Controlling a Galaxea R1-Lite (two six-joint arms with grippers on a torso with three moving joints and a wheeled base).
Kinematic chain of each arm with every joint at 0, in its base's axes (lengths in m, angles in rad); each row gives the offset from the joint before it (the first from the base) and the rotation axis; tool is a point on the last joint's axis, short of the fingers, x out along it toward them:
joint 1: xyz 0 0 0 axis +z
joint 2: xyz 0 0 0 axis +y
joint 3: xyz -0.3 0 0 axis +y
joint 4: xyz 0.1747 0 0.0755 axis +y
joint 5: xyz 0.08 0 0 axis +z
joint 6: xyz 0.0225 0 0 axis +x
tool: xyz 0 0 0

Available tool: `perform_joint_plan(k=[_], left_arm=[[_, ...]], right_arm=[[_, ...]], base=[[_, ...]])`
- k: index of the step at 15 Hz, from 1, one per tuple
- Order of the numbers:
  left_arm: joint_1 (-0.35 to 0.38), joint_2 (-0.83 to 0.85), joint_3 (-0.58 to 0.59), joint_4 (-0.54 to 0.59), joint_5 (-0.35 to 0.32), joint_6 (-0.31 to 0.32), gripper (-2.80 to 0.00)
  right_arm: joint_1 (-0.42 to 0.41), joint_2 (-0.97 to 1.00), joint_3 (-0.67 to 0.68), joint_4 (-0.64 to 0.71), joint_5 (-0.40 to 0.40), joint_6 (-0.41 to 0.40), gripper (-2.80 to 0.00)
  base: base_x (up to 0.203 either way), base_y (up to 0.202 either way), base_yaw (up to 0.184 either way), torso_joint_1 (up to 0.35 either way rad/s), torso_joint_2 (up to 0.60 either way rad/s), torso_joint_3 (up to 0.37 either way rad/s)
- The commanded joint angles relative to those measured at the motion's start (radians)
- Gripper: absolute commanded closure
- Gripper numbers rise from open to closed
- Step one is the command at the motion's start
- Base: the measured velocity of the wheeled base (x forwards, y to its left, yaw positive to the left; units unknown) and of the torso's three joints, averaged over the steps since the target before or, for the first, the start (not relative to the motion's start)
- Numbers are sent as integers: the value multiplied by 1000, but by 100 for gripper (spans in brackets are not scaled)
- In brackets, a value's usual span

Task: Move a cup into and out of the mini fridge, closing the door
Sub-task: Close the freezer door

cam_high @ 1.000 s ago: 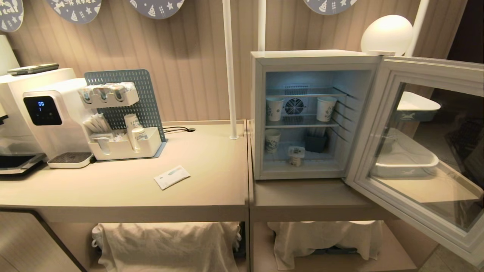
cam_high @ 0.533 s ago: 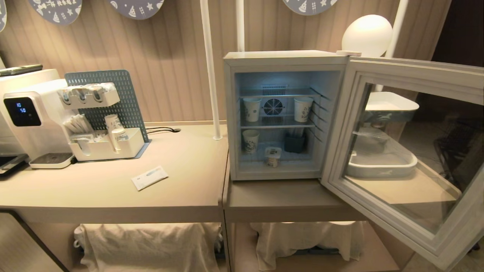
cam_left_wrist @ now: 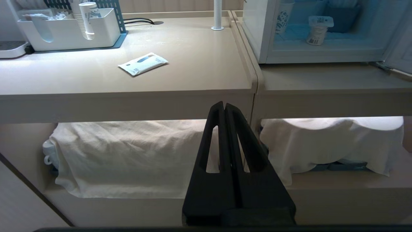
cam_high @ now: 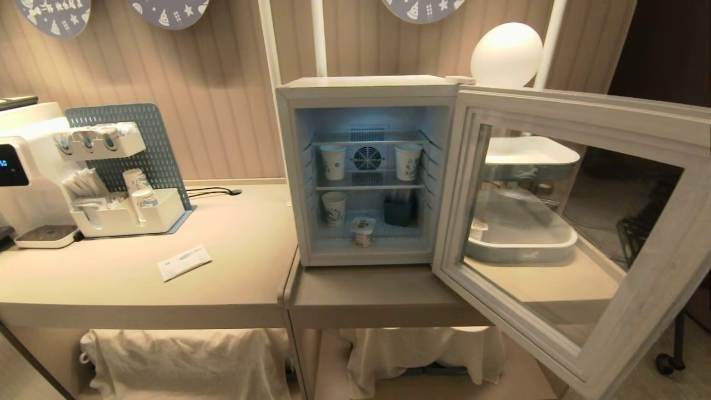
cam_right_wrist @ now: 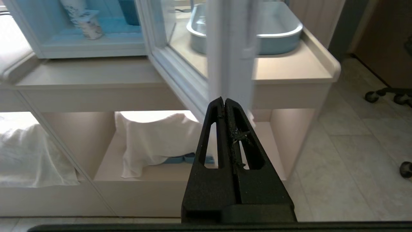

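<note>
Beige counter runs along a ribbed panel wall, split in two sections. Mini fridge sits on the right section, lit inside, round fan on the back wall. Door hangs wide open toward the right, glass pane showing grey-blue trays stacked behind it. Cup with foil lid stands on the fridge floor near the front, roughly centred; also visible in the left wrist view. Patterned paper cups share the fridge: two on the upper wire shelf either side of the fan, one on the floor left of the foil-lid cup, apart from it. Dark bin sits at the back right of the fridge floor. On the left counter section: white sachet lying flat, white organiser with blue pegboard, water dispenser at the edge. White cloths cover the shelf below the counter. Left gripper is low in front of the counter edge, fingers pressed together, holding nothing. Right gripper is low too, just below the open door's edge, fingers pressed together, empty.
</note>
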Motion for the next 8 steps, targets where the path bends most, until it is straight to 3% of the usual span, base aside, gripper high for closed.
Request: perform_joint_plan(k=[1,6,8], left_arm=[[-1,0,0,-1,0,0,0],[-2,0,2,-4,0,0,0],[-2,-1,2,-4,0,0,0]], right_arm=[[0,2,0,1,0,-1,0],[0,2,0,1,0,0,0],[0,2,0,-1,0,0,0]], base=[[0,-200,2,0,7,5],[0,-189,-1,2,5,3],[0,-118,10,1,4,1]])
